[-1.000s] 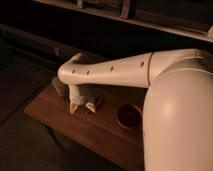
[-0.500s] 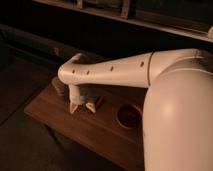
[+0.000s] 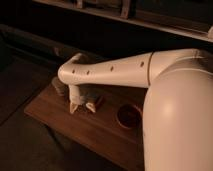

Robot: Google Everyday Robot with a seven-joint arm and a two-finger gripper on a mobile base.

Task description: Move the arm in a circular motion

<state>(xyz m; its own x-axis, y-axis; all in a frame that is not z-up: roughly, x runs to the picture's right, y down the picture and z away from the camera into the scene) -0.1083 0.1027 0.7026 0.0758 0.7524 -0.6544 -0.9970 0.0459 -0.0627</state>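
Note:
The arm (image 3: 115, 71) is large, glossy and white, with small dark holes along its tube. It reaches from the lower right across to a rounded elbow at the left, then bends down. The gripper (image 3: 82, 106) hangs from the elbow well above the wooden table (image 3: 55, 110), its two pointed cream-tipped fingers (image 3: 74, 107) pointing down and set apart. Nothing is between them.
A round brown bowl (image 3: 129, 116) sits on the table to the right of the gripper. A pale object (image 3: 58, 86) stands behind the elbow at the table's left. A shelf (image 3: 150, 22) runs along the back wall. The floor lies left of the table.

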